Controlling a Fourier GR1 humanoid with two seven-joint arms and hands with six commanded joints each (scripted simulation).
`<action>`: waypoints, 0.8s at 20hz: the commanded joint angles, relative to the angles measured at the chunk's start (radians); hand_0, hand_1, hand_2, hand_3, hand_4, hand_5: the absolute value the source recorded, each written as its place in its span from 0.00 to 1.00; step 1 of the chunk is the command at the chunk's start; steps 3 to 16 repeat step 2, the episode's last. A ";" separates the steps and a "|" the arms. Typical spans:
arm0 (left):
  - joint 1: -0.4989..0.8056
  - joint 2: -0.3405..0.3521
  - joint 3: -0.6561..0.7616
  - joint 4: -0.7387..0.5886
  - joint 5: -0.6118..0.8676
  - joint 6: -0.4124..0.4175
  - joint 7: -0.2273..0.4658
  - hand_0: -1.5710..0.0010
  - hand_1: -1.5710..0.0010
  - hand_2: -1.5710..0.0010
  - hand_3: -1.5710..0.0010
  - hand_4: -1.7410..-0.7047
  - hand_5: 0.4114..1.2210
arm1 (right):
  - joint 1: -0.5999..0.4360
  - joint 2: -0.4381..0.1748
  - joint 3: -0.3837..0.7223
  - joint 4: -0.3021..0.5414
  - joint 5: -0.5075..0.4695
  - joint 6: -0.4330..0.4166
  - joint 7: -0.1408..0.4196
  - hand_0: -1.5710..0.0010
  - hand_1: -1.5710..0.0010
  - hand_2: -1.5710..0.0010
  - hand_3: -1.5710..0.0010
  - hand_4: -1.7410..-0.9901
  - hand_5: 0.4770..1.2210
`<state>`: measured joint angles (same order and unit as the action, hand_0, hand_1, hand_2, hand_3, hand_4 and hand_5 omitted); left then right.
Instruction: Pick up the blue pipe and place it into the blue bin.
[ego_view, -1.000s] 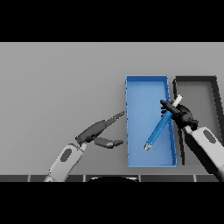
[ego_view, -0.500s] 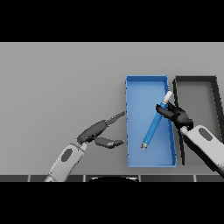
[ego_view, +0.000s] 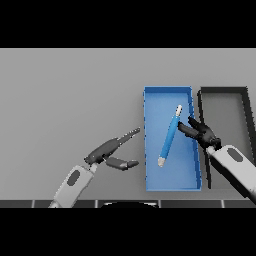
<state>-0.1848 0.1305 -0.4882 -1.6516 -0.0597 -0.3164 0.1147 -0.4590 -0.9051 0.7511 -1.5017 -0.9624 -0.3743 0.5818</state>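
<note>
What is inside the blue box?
The blue pipe lies slanted inside the blue bin, and the right hand reaches over its right wall. Nothing else shows; the floor beneath pipe and hand is covered.

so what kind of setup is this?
Likely a bare tabletop sorting bench: a plain grey table, a blue bin with a blue pipe in it, and a black bin alongside. Of the room, only a strip of dark tiled floor shows.

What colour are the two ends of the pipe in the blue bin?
Both ends of the blue pipe look white or pale grey, seen in the head view.
</note>
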 joint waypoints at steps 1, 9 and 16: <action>0.010 -0.003 -0.010 0.005 -0.010 0.002 0.001 1.00 1.00 1.00 1.00 0.83 0.08 | -0.007 -0.004 0.008 -0.013 0.008 -0.001 0.009 0.86 0.94 0.98 1.00 0.78 0.42; 0.014 -0.011 -0.019 0.013 -0.019 0.005 -0.006 1.00 1.00 1.00 1.00 0.83 0.08 | -0.005 -0.003 0.004 0.002 0.007 0.011 -0.001 0.86 0.94 0.98 1.00 0.78 0.43; 0.014 -0.011 -0.019 0.013 -0.019 0.005 -0.006 1.00 1.00 1.00 1.00 0.83 0.08 | -0.005 -0.003 0.004 0.002 0.007 0.011 -0.001 0.86 0.94 0.98 1.00 0.78 0.43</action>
